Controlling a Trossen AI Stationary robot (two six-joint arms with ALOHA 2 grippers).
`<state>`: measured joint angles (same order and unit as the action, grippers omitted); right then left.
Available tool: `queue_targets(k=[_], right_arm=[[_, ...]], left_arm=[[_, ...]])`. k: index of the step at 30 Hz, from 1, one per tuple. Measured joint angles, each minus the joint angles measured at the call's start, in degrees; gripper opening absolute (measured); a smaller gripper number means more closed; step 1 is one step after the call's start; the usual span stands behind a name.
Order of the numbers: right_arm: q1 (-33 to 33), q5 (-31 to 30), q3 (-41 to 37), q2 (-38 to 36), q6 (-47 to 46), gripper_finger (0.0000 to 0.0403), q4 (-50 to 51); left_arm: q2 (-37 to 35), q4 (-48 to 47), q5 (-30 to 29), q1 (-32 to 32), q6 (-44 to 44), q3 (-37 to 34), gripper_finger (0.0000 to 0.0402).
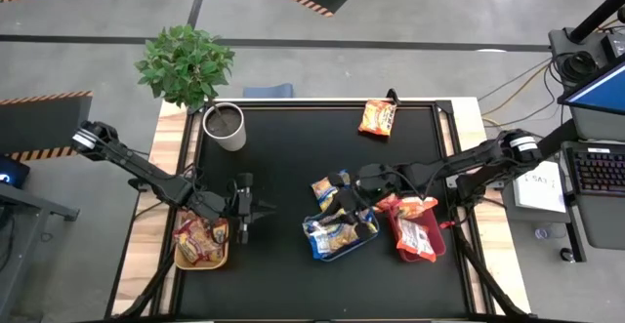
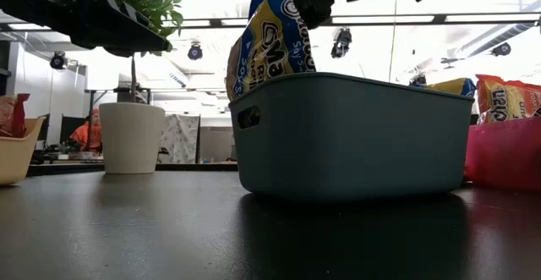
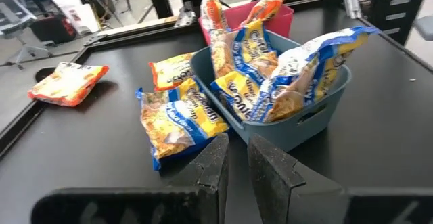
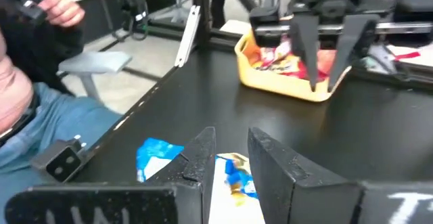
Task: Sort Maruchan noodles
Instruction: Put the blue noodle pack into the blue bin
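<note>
Blue-and-yellow packet (image 4: 233, 176) sitting in blue bin, right gripper (image 1: 344, 203) above it holding nothing; low view showing packet (image 2: 270, 39) standing upright above bin rim. Left wrist view revealing two more packets (image 3: 177, 119) lying flat beside bin, orange packet (image 3: 67, 83) farther off. Left gripper (image 1: 246, 208) hovering nearly shut, holding nothing, just beside yellow tray (image 1: 200, 243).

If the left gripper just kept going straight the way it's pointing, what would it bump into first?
Probably the blue-and-yellow noodle packet lying on the table ahead of the left gripper, or the blue bin beside it; depth is hard to judge.
</note>
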<state>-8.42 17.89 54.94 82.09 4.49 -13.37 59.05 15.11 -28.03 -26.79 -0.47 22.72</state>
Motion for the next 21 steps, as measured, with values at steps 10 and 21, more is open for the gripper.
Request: queue_targets(k=[10, 21], right_arm=[[3.15, 0.0, -5.68, -0.97, -1.59, 0.0073, -7.87], [4.14, 0.0, -5.95, -0.97, -3.49, 0.0074, -8.19]], left_arm=[[1.64, 0.84, -1.56, 0.04, 0.89, 0.0, 0.004], [4.49, 4.89, -3.02, 0.28, 3.47, 0.0, 0.004]])
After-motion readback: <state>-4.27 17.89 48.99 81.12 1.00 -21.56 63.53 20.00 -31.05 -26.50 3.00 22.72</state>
